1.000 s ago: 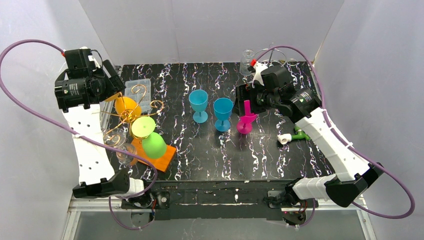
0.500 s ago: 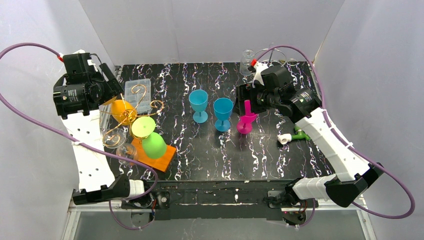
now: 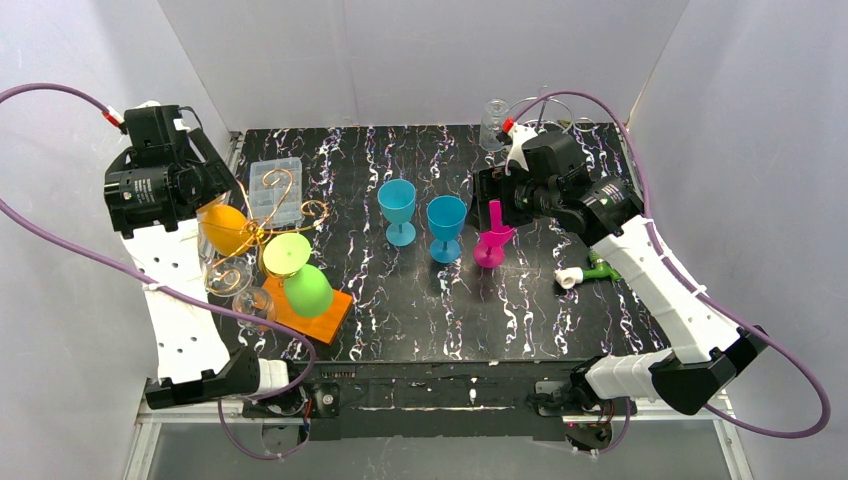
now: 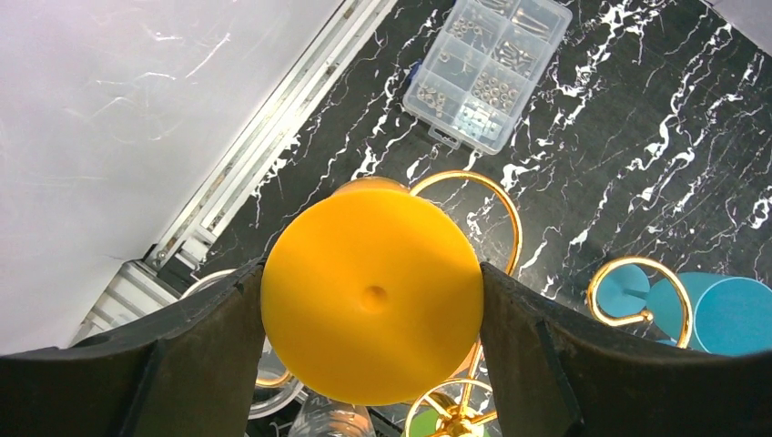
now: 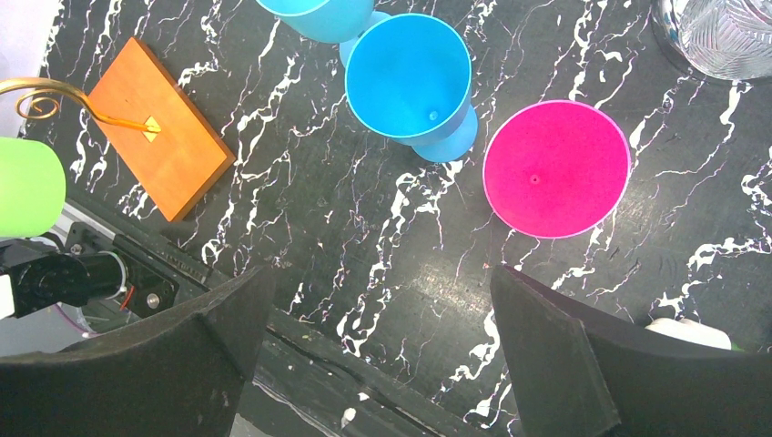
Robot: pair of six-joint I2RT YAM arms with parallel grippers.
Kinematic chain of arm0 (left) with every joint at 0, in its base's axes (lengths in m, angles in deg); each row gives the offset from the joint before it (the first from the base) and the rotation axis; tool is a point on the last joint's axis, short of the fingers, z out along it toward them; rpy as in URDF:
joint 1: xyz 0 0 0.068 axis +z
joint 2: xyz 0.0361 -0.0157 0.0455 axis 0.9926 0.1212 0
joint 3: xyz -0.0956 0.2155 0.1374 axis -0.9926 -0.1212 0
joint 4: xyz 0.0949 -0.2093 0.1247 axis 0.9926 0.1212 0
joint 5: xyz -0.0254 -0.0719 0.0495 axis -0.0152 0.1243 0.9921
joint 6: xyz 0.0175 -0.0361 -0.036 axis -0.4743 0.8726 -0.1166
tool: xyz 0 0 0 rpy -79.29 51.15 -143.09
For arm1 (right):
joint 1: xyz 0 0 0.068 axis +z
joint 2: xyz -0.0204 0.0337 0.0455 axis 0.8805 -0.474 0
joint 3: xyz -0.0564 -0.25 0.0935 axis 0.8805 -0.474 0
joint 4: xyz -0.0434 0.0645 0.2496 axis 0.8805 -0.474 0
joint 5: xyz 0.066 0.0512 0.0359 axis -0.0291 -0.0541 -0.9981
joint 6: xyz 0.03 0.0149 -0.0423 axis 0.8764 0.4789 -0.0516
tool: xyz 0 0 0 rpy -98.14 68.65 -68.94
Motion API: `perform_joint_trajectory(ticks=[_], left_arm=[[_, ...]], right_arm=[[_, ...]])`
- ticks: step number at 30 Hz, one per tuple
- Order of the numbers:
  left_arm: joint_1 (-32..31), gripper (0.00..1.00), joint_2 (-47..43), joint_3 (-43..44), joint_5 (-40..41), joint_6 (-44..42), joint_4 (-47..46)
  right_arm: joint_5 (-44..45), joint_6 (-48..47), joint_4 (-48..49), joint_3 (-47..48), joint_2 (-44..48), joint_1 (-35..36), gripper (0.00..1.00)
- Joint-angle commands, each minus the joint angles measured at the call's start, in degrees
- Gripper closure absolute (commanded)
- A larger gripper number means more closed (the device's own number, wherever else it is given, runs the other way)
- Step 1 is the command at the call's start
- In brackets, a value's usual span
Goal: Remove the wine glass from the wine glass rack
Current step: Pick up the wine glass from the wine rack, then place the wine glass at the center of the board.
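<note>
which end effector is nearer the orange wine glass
Left. The left end effector grips the orange wine glass by its foot; the right end effector hangs across the table, near the pink glass.

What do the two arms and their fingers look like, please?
The left arm and right arm share white link shells, black joints and black wrist housings. A purple cable loops from each base to its wrist, tipped red. The fingers are broad, matte black plates.

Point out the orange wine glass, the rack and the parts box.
orange wine glass (image 4: 371, 296): left wrist view, underside of foot.
rack (image 5: 168, 137): right wrist view, wooden base.
parts box (image 4: 487, 68): left wrist view, lid centre.
</note>
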Motion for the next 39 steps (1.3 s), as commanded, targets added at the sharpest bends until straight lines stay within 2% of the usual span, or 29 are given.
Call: perform_joint_trajectory(ticks=[1, 14, 18, 23, 30, 35, 39], left_arm=[[0.0, 0.38, 2.0, 4.1, 4.3, -0.5, 0.9], [0.6, 0.38, 11.7, 14.5, 6.1, -2.5, -1.6], [0.7, 0.38, 14.8, 18.5, 3.3, -2.7, -3.7], [0.3, 0.39, 18.7, 22.9, -4.0, -1.6, -6.4], [-6.3, 0.38, 21.6, 27.5, -9.2, -0.5, -9.7], [-11.8, 0.38, 20.4, 26.9, -13.3, 2.4, -12.4], [-13.4, 0.38, 18.5, 25.9, -17.2, 4.5, -13.4]], right_arm=[[0.6, -0.9, 0.2, 2.5, 0.5, 0.3, 0.03], [0.7, -0.8, -0.4, 2.5, 0.6, 0.3, 0.03], [0.7, -0.6, -0.4, 2.7, 0.3, 0.3, 0.03], [0.9, -0.4, 0.2, 2.8, 0.3, 0.3, 0.03], [0.9, 1.0, 2.7, 3.4, -0.4, 0.3, 0.02], [0.9, 2.4, 5.4, 3.4, -0.9, 0.3, 0.02], [0.7, 3.6, 8.0, 3.5, -1.3, 0.2, 0.02]])
